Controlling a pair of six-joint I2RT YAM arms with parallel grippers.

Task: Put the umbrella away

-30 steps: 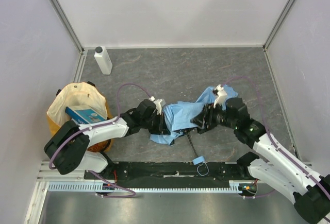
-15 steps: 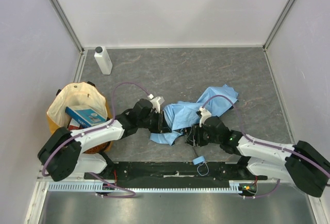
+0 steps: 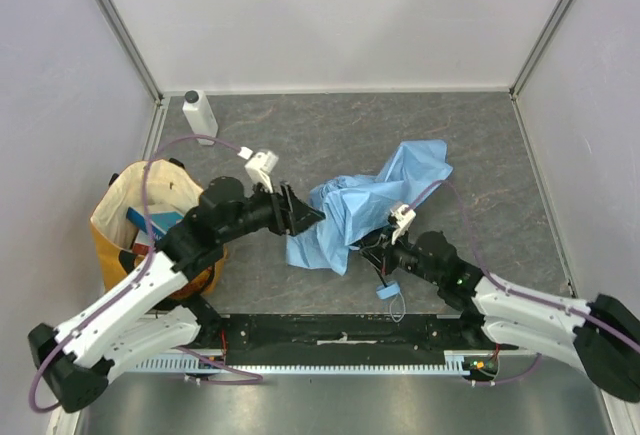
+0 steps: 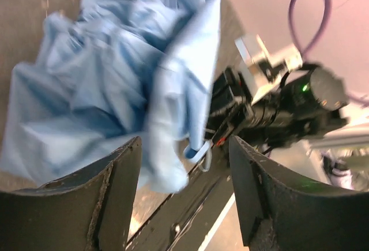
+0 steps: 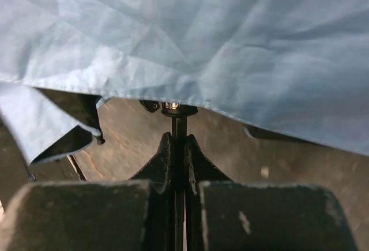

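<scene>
The umbrella point(image 3: 370, 200) is a crumpled sky-blue heap of fabric in the middle of the table, filling the top of the right wrist view point(image 5: 202, 37) and the left wrist view point(image 4: 115, 89). Its black shaft point(image 5: 178, 125) runs out from under the fabric toward the near edge and ends at a small blue strap loop point(image 3: 390, 293). My right gripper point(image 3: 385, 252) lies low at the near side of the fabric, shut on the shaft point(image 5: 177, 147). My left gripper point(image 3: 305, 217) hovers just left of the fabric, open, nothing between its fingers point(image 4: 86, 205).
A yellow-and-cream tote bag point(image 3: 125, 200) stands at the left edge with a blue box point(image 3: 152, 221) inside it. A white bottle point(image 3: 200, 117) stands in the far left corner. The black base rail point(image 3: 330, 333) runs along the near edge.
My left gripper has opened, let go of the fabric and risen. My right gripper has dropped toward the near side and shut on the shaft. The fabric has shifted.
</scene>
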